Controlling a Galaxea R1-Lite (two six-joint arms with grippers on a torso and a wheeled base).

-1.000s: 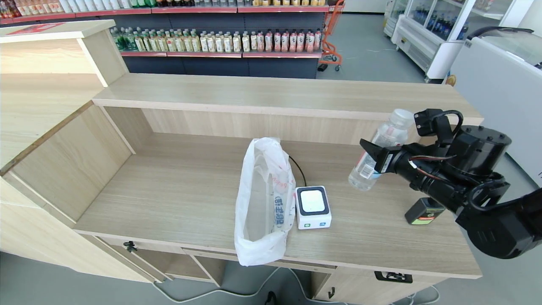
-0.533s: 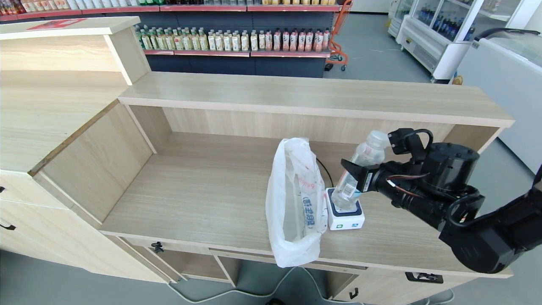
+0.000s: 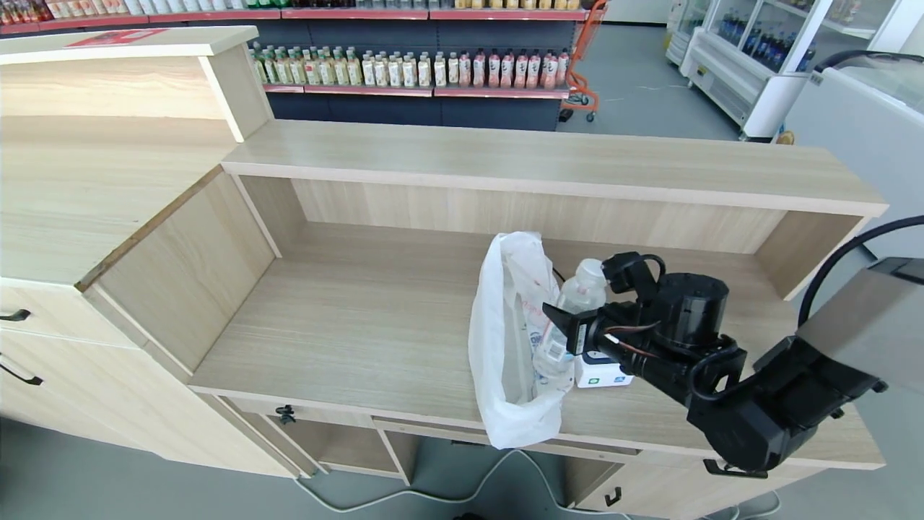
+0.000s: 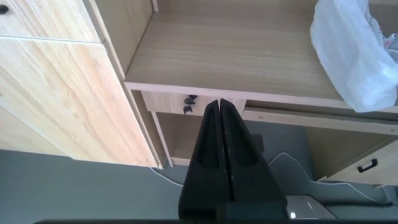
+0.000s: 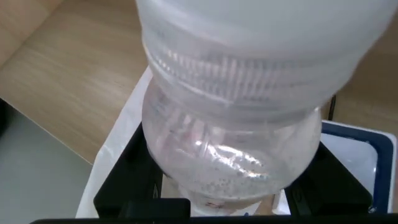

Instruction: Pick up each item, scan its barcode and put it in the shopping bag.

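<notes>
A long wooden bench with a raised back ledge is taking up most of the head view, and behind it a store shelf is carrying rows of drink bottles. On the bench, a white plastic shopping bag is standing upright at the front edge with its mouth gaping open; its bottom is sagging slightly over that edge.

The right gripper is hovering just beside the bag's right side, its fingers clamping a clear water bottle around the middle. The bottle is tilting, with its white cap pointing up and away, and its lower end is showing through the bag's thin wall at the mouth. In the right wrist view the bottle is sitting between the two black fingers.

The left gripper is held high in front of the bench, its fingers pressed together with nothing between them.

A small white barcode scanner is sitting on the bench just right of the bag, partly hidden under the right gripper.
</notes>
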